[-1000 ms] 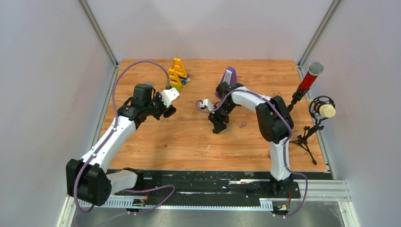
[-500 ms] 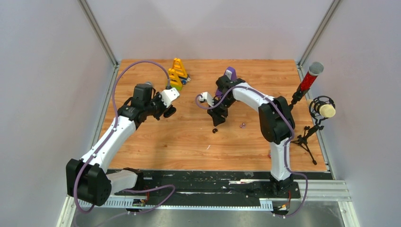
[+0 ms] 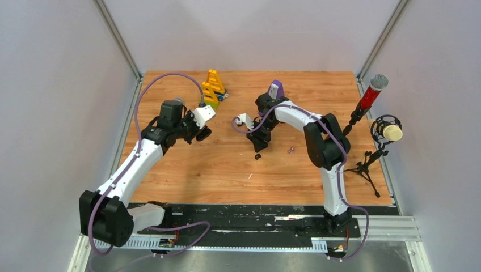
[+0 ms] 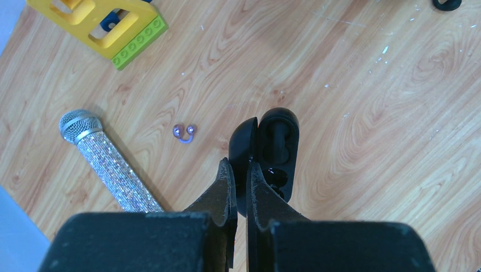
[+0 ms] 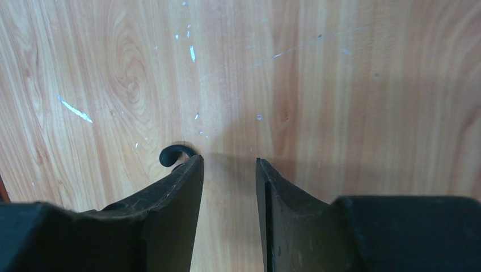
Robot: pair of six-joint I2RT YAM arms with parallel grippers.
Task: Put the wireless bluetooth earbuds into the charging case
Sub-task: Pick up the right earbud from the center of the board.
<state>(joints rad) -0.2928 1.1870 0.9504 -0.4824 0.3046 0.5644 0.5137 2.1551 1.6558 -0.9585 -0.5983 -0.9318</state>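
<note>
Table [image 3: 215, 170] holds one earbud [image 5: 170, 154] beside parted right end effector [image 5: 227, 163]; left end effector [image 4: 239, 169] clamps one case [image 4: 281, 141].

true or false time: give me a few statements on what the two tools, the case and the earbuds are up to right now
1. The left tool is shut on the charging case, whose lid is open. True.
2. The right tool grips an earbud. False: it is open, with only bare table between its fingers, and an earbud lies on the table close by.
3. The purple beads sit inside the case. False: they lie on the table, apart from the case.
4. A glittery microphone lies on the table. True.
</note>
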